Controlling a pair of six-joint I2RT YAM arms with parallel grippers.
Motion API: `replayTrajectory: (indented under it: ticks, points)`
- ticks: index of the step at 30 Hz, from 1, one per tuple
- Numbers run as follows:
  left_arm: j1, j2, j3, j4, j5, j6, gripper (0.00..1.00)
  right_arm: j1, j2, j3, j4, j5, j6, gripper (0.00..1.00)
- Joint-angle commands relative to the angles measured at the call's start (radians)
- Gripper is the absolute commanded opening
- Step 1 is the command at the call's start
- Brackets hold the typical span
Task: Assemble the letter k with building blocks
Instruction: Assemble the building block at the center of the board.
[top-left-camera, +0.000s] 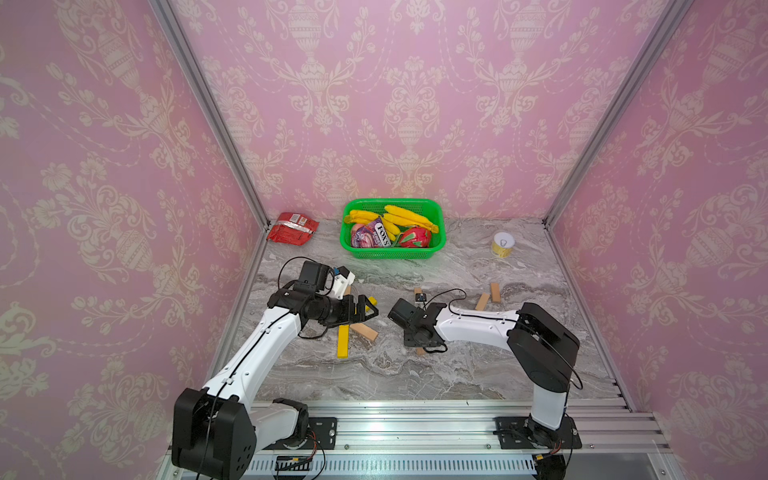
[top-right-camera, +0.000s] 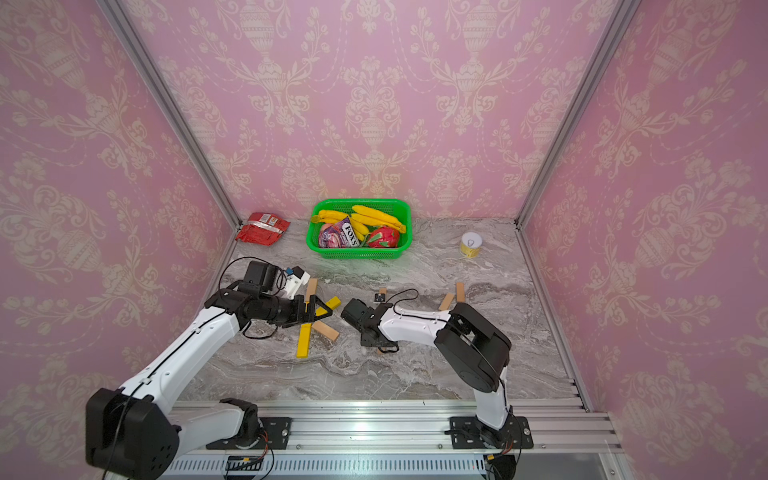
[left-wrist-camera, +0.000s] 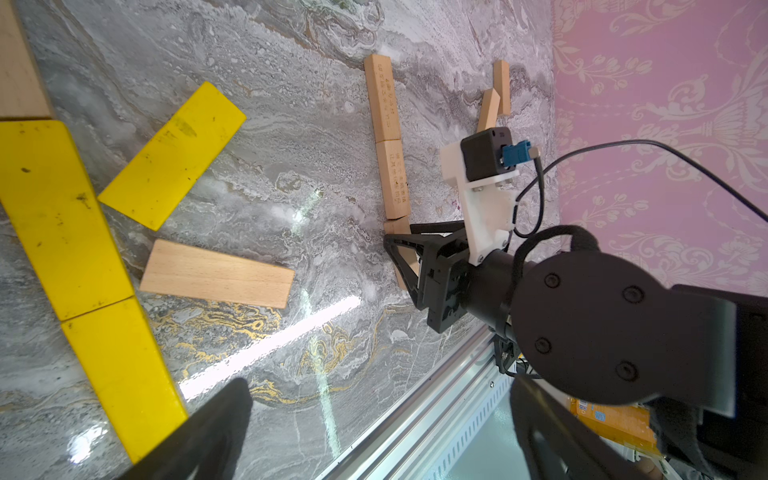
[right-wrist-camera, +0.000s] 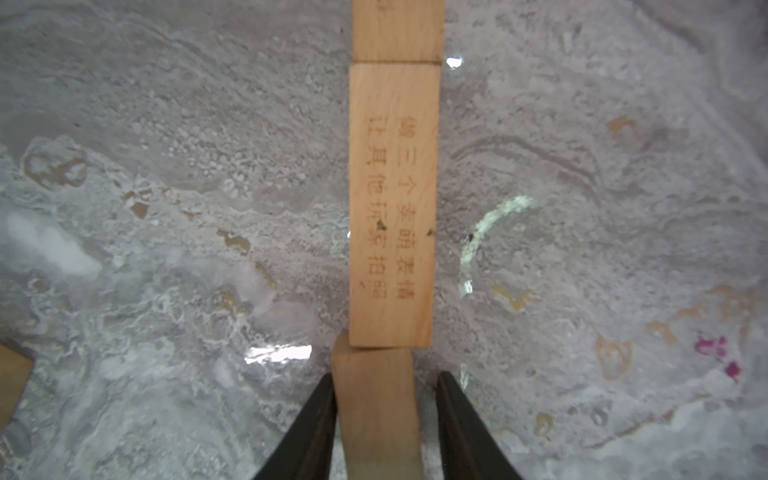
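My right gripper (right-wrist-camera: 384, 378) stands narrowly parted astride a wood block (right-wrist-camera: 374, 415): one finger (right-wrist-camera: 316, 415) touches its side, and a gap shows at the opposite finger. This block lies flat on the marble table (right-wrist-camera: 166, 208), its end meeting the engraved block (right-wrist-camera: 392, 208) slightly out of line. A third block (right-wrist-camera: 397, 29) butts the engraved block's far end, continuing the stem. My left gripper (top-left-camera: 368, 309) is spread wide, holding nothing, above the yellow-and-wood K (left-wrist-camera: 54, 216), whose slanted yellow block (left-wrist-camera: 172, 156) and slanted wood block (left-wrist-camera: 216, 274) lie beside its stem. Two loose wood blocks (top-left-camera: 495, 292) lie just beside each other beyond my right arm.
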Motion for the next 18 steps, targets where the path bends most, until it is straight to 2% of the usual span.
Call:
replayTrajectory:
  ticks: [1,11,15,18]
  points:
    - [0.011,-0.008,-0.017,-0.004,0.022,-0.013,0.99,-0.010,0.035,-0.044,-0.056,0.016,0.022,0.42]
    - [0.010,-0.007,-0.017,-0.002,0.021,-0.012,0.99,-0.014,0.032,-0.046,-0.053,0.012,0.022,0.38]
    - [0.011,-0.006,-0.017,-0.002,0.021,-0.012,0.99,-0.017,0.029,-0.084,-0.056,0.015,0.027,0.40]
    - [0.011,-0.005,-0.017,-0.002,0.022,-0.011,0.99,-0.019,0.025,-0.090,-0.054,0.017,0.027,0.45]
